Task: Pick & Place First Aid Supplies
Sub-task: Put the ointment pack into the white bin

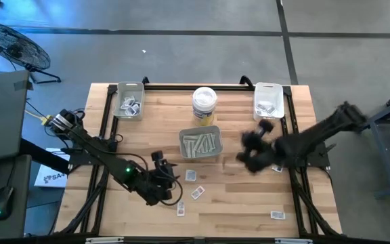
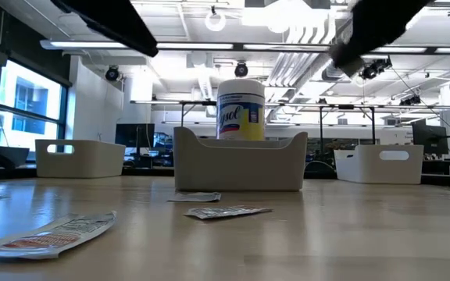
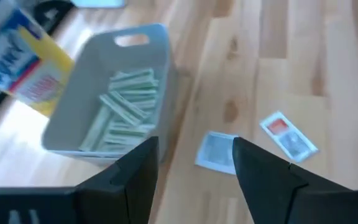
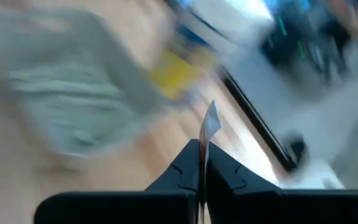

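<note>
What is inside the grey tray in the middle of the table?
The grey tray holds a loose pile of long pale strips. Whatever lies under the pile is covered.

The table (image 1: 235,203) is pale wood in jointed planks with visible grain and a smooth, faintly shiny finish. At frame centre, the grey tray (image 3: 92,81) looks like matt, smooth plastic, and the strips (image 3: 126,106) in it look like pale paper. The packets (image 3: 217,151) on the wood look papery and slightly crinkled, and the fingers (image 3: 263,177) look like matt black plastic.
</note>
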`<state>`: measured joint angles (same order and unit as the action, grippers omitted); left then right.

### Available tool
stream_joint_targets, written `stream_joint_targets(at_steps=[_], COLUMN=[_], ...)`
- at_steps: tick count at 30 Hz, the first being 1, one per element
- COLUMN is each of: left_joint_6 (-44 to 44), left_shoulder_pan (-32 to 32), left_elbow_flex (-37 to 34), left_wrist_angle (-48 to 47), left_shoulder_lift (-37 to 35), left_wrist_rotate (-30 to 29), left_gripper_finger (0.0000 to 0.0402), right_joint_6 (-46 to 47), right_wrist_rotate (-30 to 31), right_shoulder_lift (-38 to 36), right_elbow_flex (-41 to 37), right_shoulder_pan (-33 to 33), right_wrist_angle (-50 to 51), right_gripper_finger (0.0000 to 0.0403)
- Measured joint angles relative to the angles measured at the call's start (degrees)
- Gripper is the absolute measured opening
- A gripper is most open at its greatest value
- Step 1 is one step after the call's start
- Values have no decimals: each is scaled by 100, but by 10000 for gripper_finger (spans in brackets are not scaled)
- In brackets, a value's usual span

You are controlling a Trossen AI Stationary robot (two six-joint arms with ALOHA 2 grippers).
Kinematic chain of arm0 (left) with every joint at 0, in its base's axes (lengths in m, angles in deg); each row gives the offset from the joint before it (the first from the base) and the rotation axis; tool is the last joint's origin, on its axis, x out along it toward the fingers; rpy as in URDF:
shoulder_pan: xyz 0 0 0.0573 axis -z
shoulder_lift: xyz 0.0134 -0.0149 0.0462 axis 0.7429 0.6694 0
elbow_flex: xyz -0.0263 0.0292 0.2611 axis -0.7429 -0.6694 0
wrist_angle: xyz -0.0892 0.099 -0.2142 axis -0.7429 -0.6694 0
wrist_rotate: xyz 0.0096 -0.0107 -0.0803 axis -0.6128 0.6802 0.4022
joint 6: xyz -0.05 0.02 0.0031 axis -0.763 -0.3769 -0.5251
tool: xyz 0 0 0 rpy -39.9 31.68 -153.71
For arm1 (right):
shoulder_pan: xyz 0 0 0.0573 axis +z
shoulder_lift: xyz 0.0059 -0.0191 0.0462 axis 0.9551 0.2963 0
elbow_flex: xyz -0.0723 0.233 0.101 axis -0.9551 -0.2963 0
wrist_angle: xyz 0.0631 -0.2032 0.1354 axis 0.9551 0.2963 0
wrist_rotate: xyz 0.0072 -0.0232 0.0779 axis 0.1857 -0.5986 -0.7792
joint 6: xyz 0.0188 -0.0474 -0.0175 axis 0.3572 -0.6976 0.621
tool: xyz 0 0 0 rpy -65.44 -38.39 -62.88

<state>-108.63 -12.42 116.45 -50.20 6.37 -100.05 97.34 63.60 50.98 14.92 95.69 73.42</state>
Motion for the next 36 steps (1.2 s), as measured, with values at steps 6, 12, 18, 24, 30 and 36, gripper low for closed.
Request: stream_joint_targets(at_steps=[6,12,18,24,30,36], left_joint_6=[37,188,195,173,164,454], left_shoulder_pan=[-84,-327,-630,-853,-951,-1336], left_elbow_flex=[0,0,0,0,0,0], left_wrist_angle=[-56,-99,-297,-325,-319,-167], left_shoulder_lift=[-38,-33,-33,-33,-33,-33], left_wrist_rotate=[-598,-820,-621,-582,-548,-864], left_gripper_finger=[200,200,200,200,200,200], right_joint_6=[939,607,-1240,-2439,-2492,-2953], right_wrist_rotate=[-826,-850,-1566,-2942,-2397,-2473], right_shoulder_lift=[-394,-253,-250,-250,-250,-250], right_elbow_flex=[-5,-293,-871,-1528,-1579,-1579], right_shoulder_pan=[-1753,-3286,-4944,-6012,-6539,-6812], right_wrist_angle=[1443,1356,-155,-2337,-1538,-1575], right_gripper_finger=[1,1,1,1,0,0])
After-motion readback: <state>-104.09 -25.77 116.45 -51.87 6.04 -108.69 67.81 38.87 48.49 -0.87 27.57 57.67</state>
